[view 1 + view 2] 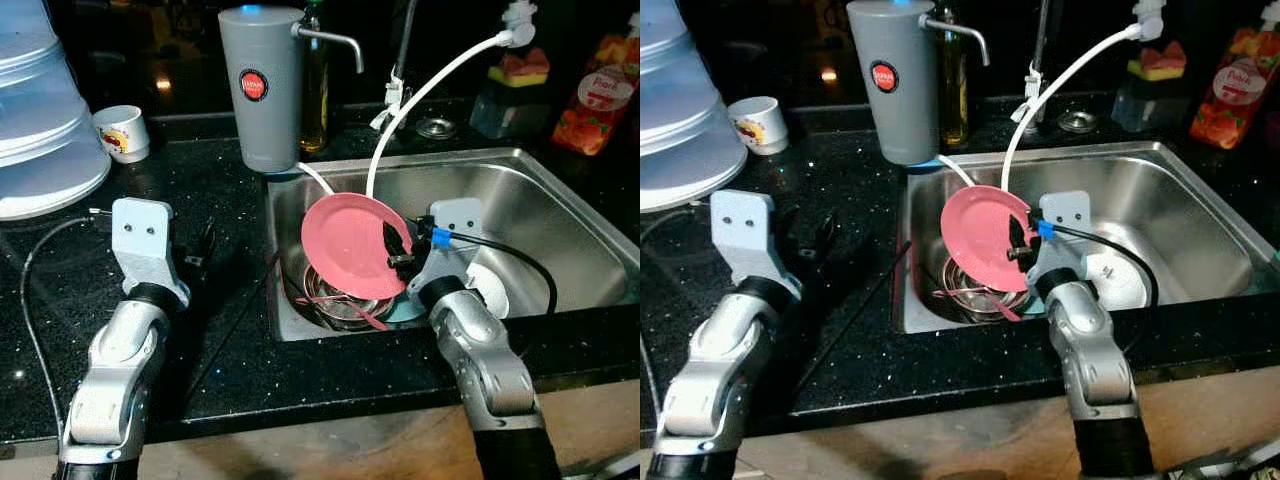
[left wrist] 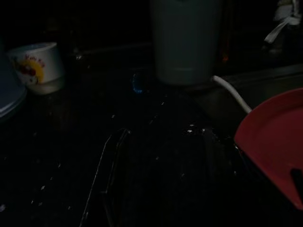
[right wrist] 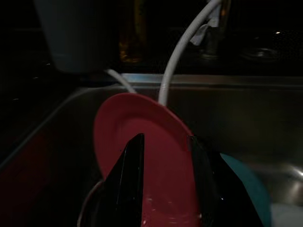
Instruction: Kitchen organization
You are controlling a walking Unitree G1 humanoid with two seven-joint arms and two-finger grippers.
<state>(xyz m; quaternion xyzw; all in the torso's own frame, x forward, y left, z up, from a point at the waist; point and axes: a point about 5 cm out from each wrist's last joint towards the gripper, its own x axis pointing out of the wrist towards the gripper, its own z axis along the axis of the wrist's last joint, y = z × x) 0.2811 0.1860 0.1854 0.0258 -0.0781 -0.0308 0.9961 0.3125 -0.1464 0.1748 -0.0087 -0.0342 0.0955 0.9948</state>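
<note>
Pink plate leaning in the sink

The right gripper is open around the pink plate's rim — tilted, above the metal bowl in the sink. Beyond, white dish waits; left gripper hovers over the counter, finger state unclear — most sorting remains, I judge.

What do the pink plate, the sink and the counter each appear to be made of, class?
Pink plate, between the right pincer's open fingers: probably plastic, with a matte, even colour and a thin rim. Sink: stainless steel, brushed and grey with soft reflections. Counter: black polished stone or a stone look-alike, glossy with tiny light specks.
</note>
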